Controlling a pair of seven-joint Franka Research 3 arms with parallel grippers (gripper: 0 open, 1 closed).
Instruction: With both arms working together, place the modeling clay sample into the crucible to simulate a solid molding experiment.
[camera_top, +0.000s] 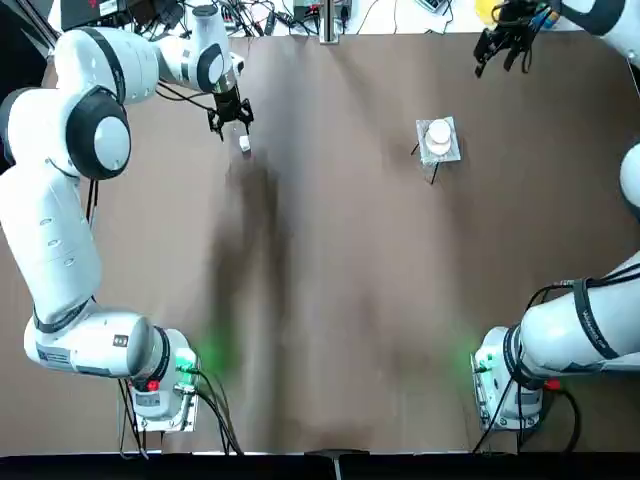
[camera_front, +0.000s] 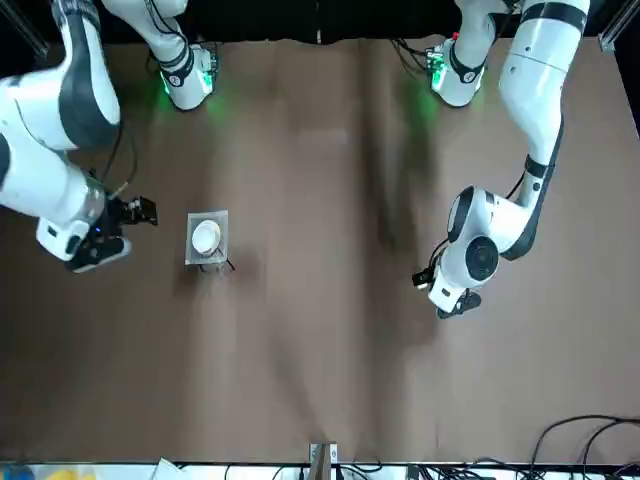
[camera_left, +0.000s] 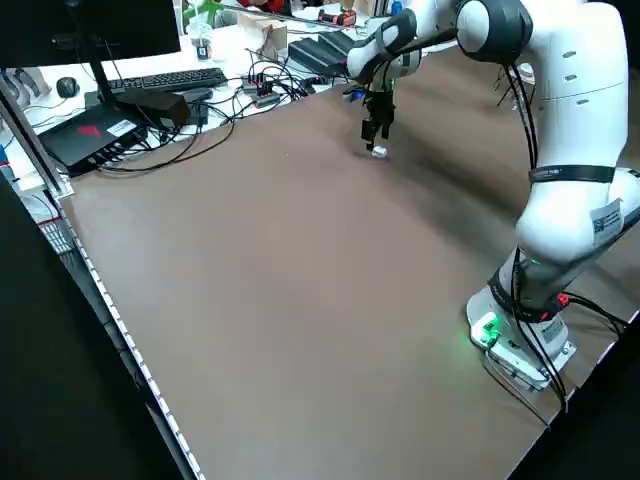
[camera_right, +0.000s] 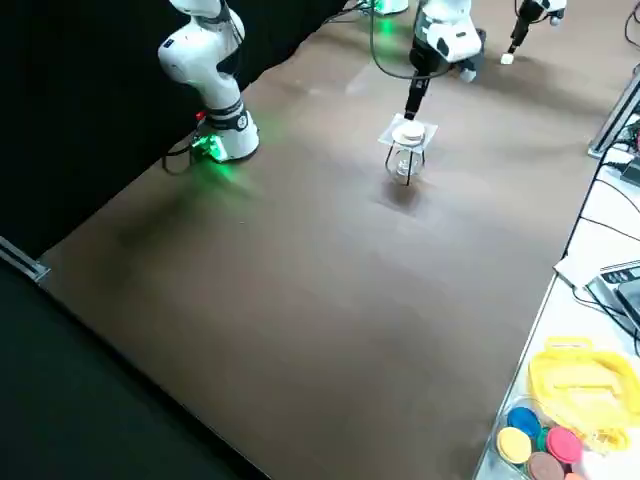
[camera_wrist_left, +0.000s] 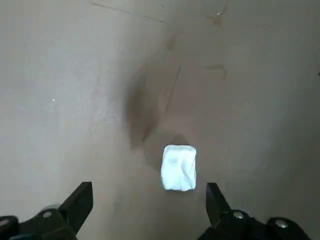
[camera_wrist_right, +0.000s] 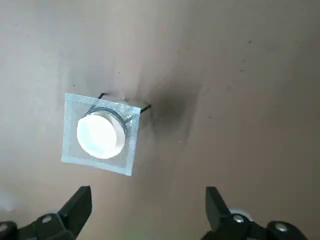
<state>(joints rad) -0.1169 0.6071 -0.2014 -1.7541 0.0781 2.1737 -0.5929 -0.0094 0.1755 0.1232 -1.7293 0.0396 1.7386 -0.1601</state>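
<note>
We see a whitish modeling clay sample (camera_wrist_left: 178, 168) on the dull brown table (camera_top: 330, 300), a glossy white crucible (camera_wrist_right: 100, 135) on pale grey mesh (camera_wrist_right: 75, 150), and black-tipped claws.

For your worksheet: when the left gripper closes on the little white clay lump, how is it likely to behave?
The clay lump looks soft and blocky with flat faces, so it will probably stay put, not roll. Being tiny beside the open left gripper, it is likely very light and may dent or stick when squeezed.

Brown table (camera_top: 340, 300), cluttered desk (camera_left: 150, 90) behind
</note>
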